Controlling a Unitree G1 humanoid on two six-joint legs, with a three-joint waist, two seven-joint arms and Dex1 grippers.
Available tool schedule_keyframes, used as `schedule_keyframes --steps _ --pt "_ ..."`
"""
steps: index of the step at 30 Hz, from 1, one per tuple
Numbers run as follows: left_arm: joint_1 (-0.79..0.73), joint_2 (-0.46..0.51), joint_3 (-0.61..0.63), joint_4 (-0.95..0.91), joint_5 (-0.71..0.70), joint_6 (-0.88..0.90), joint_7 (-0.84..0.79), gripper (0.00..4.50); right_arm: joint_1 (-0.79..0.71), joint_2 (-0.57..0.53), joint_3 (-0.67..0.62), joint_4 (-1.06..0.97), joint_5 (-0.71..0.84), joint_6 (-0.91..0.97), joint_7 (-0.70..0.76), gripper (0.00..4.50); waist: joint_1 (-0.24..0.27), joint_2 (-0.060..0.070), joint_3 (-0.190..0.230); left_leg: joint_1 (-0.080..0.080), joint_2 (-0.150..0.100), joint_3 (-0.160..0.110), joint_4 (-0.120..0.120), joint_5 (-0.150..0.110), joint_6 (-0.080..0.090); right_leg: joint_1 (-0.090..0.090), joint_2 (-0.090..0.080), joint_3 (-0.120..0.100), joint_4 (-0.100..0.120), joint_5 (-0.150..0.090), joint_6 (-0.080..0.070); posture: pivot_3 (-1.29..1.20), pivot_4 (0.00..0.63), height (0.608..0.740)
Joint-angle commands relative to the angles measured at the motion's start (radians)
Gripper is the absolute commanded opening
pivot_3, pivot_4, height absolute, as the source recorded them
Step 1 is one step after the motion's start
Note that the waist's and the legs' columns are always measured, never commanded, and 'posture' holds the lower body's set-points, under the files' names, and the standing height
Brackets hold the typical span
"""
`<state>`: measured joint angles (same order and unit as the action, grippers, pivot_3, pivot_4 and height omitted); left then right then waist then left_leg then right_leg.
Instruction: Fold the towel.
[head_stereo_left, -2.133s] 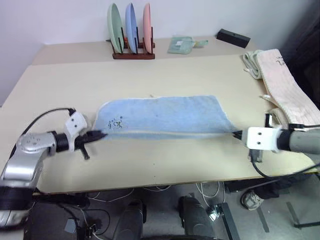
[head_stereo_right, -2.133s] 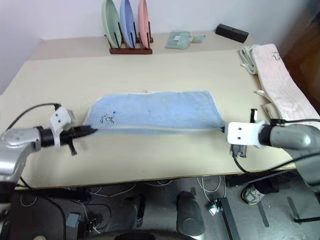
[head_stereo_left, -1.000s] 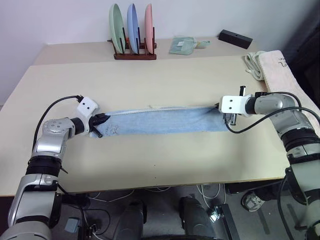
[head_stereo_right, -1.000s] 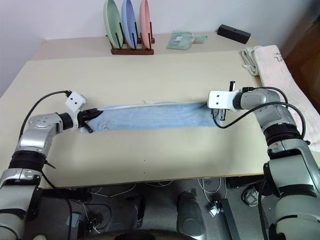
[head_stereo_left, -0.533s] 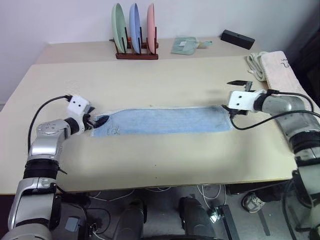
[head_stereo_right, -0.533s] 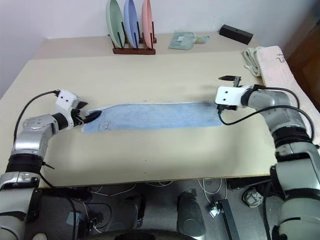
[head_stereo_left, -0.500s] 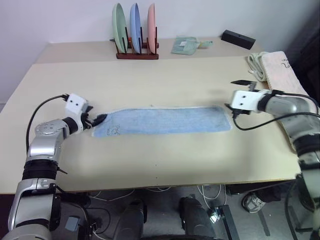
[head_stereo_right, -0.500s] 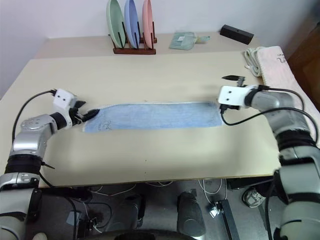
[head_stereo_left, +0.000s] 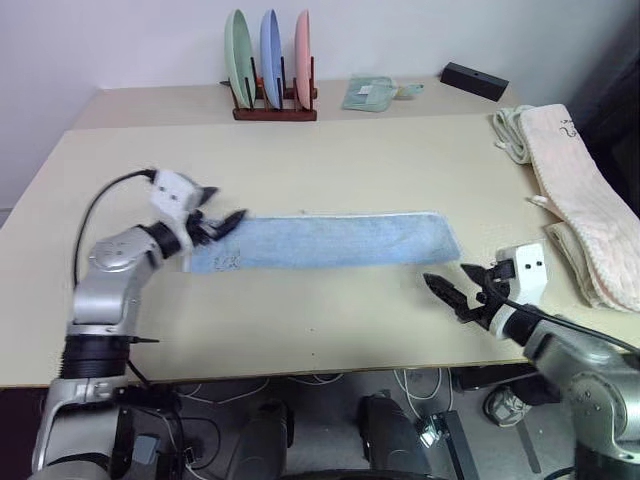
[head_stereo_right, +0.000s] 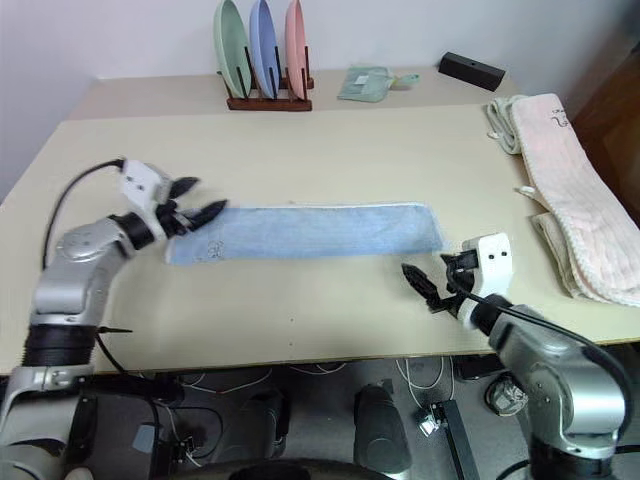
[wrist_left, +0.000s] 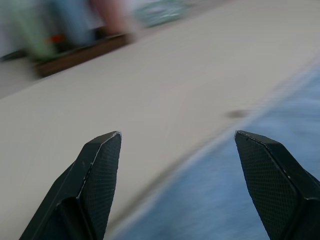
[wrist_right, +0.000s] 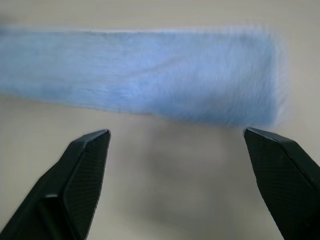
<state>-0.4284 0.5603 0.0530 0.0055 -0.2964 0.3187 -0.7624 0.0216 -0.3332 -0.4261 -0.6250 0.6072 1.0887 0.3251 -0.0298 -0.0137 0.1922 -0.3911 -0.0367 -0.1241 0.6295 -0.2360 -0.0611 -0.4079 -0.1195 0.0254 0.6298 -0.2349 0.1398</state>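
Two sets of fingers, both spread wide and holding nothing right now. The light blue towel (head_stereo_left: 330, 241) is lying flat on the beige surface (head_stereo_left: 350, 160) as a long narrow strip, folded lengthwise, with a whitish trim line along its far edge and a small dark embroidered motif near the end closest to the left gripper (head_stereo_left: 222, 223).

The left gripper's fingers (wrist_left: 97, 170) sit right at that end of the towel, tips apart, above the cloth rather than pinching it as far as I can tell. In the left wrist view the blue fabric runs in under the gap between the fingers, with bare surface beyond.

The right gripper (head_stereo_left: 455, 293) is near the front edge of the surface, just off the towel's other end corner, not touching it. Its fingers (wrist_right: 82, 170) are also wide apart, and in the right wrist view the towel strip lies beyond the fingertips, with bare surface between.

Further out past the fingers: a wooden plate rack (head_stereo_left: 272, 105) with green, blue and pink plates, a small mint-green plastic dustpan, a black box (head_stereo_left: 474, 80), and a cream towel (head_stereo_left: 580, 205) draped along the right edge.
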Motion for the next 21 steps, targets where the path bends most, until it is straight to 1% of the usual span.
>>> schedule_keyframes --steps 1,3,6,9,15,16,17,18,21 --pt "0.02 -0.018 -0.094 -0.15 -0.035 -0.006 -0.089 3.66 -0.048 0.126 -0.087 -0.035 0.08 0.126 -0.161 4.34 0.002 0.0 0.0 0.0 0.0 0.0 0.0 0.0 0.0 0.0 0.0 0.0 0.0 0.0 0.0 0.0 0.15 0.74" --pt "0.03 -0.035 -0.146 -0.194 -0.042 -0.004 -0.125 3.66 -0.113 0.207 -0.145 0.009 0.096 0.17 -0.248 4.34 0.001 0.002 0.0 0.0 0.0 0.001 0.0 0.0 0.0 -0.001 0.0 0.0 0.0 0.0 0.0 0.0 0.15 0.74" --pt "0.045 -0.054 -0.209 -0.237 -0.039 0.0 -0.159 3.66 -0.204 0.286 -0.217 0.084 0.114 0.186 -0.339 4.34 0.005 0.002 -0.001 0.0 0.0 0.001 0.0 0.0 0.0 -0.001 0.0 0.0 0.0 0.0 0.0 0.0 0.15 0.74" --pt "0.065 -0.065 -0.258 -0.281 -0.065 0.024 -0.199 3.66 -0.297 0.324 -0.267 0.185 0.125 0.15 -0.394 4.34 0.008 0.002 -0.001 0.0 0.0 0.001 -0.001 0.0 0.0 -0.001 0.0 0.0 0.0 0.0 0.0 0.0 0.15 0.74" --pt "0.103 -0.09 -0.278 -0.305 -0.034 0.021 -0.156 3.66 -0.429 0.345 -0.323 0.379 0.138 0.056 -0.476 4.34 0.008 0.002 -0.001 0.0 0.0 0.001 0.0 0.0 0.0 -0.001 0.0 0.0 0.0 0.0 0.0 0.0 0.15 0.74" --pt "0.11 -0.089 -0.277 -0.305 -0.028 0.017 -0.152 3.67 -0.439 0.345 -0.328 0.401 0.14 0.041 -0.487 3.81 0.005 0.003 -0.001 0.0 0.0 0.001 -0.001 0.0 0.0 -0.001 0.0 0.0 0.0 0.0 0.0 0.0 0.15 0.74" --pt "0.118 -0.088 -0.275 -0.303 -0.022 0.016 -0.142 3.67 -0.447 0.343 -0.332 0.419 0.142 0.023 -0.498 3.52 0.006 0.003 -0.001 0.0 0.0 0.001 -0.001 0.0 0.0 -0.001 0.0 0.0 0.0 0.0 0.0 0.0 0.15 0.74" --pt "0.124 -0.088 -0.274 -0.303 -0.017 0.016 -0.135 3.67 -0.451 0.34 -0.333 0.431 0.145 0.01 -0.506 3.05 0.007 0.003 -0.001 0.0 0.0 0.001 -0.001 0.0 0.0 -0.001 0.0 0.0 0.0 0.0 0.0 0.0 0.15 0.74" --pt "0.142 -0.085 -0.267 -0.307 -0.007 0.006 -0.125 3.67 -0.446 0.325 -0.331 0.432 0.17 -0.007 -0.517 1.46 0.007 0.003 -0.001 0.0 0.0 0.001 -0.001 0.0 0.0 -0.001 0.001 0.0 0.0 0.0 0.0 0.0 0.15 0.74"
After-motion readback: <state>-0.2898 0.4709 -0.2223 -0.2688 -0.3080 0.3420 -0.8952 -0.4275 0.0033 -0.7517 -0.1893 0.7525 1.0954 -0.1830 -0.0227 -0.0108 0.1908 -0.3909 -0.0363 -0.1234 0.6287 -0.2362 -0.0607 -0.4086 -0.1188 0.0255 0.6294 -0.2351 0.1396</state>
